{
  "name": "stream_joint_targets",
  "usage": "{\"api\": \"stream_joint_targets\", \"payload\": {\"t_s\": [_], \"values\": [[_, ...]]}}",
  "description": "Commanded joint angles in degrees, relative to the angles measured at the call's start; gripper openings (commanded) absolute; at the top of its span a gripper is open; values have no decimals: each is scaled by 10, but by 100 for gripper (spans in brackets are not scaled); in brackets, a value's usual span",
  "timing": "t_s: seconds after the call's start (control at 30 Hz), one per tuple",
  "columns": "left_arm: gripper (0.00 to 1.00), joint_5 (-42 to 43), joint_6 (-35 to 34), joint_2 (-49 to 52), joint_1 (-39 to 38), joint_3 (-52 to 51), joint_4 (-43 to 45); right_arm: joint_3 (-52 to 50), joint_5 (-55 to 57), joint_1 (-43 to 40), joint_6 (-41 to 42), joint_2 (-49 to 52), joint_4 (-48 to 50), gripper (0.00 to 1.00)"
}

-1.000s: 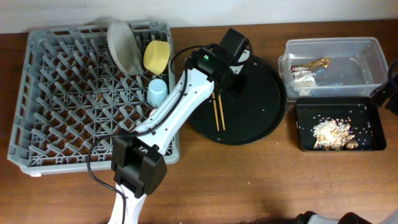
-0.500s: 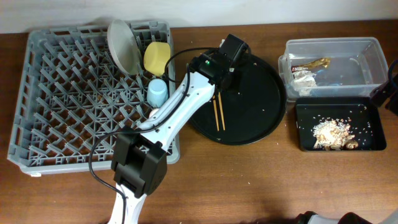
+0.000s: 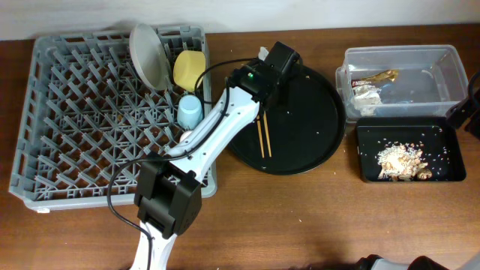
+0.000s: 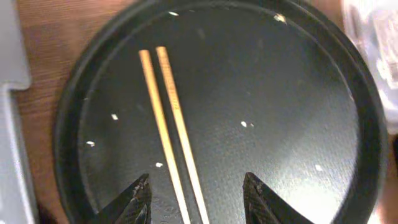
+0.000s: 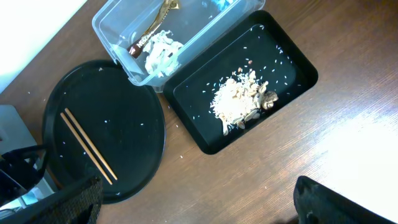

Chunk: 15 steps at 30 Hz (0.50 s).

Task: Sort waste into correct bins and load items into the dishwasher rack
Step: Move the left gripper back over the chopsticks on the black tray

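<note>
Two wooden chopsticks (image 3: 262, 137) lie side by side on the round black tray (image 3: 315, 142). My left gripper (image 3: 268, 101) is open just above their far end. In the left wrist view the chopsticks (image 4: 168, 118) run down between the open fingers (image 4: 198, 196). The grey rack (image 3: 67, 135) holds the pale grey plate (image 3: 148, 56), the yellow bowl (image 3: 189, 67) and the blue cup (image 3: 189, 111). The clear tub (image 3: 450, 56) holds white tissue (image 3: 366, 94) and a gold wrapper (image 3: 382, 75). The black rectangular tray (image 3: 360, 150) holds food scraps (image 3: 401, 161). My right gripper (image 5: 205, 205) is open and empty over bare table. The pinkish-white cup is not clearly in view.
The round black tray (image 4: 298, 93) carries a few white crumbs. The left arm crosses the rack's right edge. The right arm shows only at the right edge of the overhead view (image 3: 469, 109). The tub (image 5: 205, 31) and the black tray (image 5: 298, 62) lie side by side.
My left gripper has shifted a little to the left and back over the round tray, toward the chopsticks' far end. The right arm and all objects have not moved.
</note>
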Motion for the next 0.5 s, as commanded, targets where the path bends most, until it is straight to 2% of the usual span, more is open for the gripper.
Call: {"api": "stream_joint_targets", "payload": {"t_s": [0.0,0.1,0.23,0.27,0.3,0.33,0.47], "values": [[46,-71,-74,4,-2,-3,5,2,-3,-4,6,-1,-2,99],[40,-78,-83,4,-2,-3,19,2,-3,-4,6,-1,-2,98],[41,-94,-95,5,-2,-3,40,2,-3,-4,6,-1,-2,98],[42,-94,-95,6,-2,-3,47,2,-3,-4,6,-1,-2,98],[49,-94,-95,10,-2,-3,55,2,-3,-4,6,-1,-2,98],[51,-94,-95,13,-2,-3,57,2,-3,-4,6,-1,-2,98],[51,-94,-96,49,-2,-3,70,2,-3,-4,6,-1,-2,98]]}}
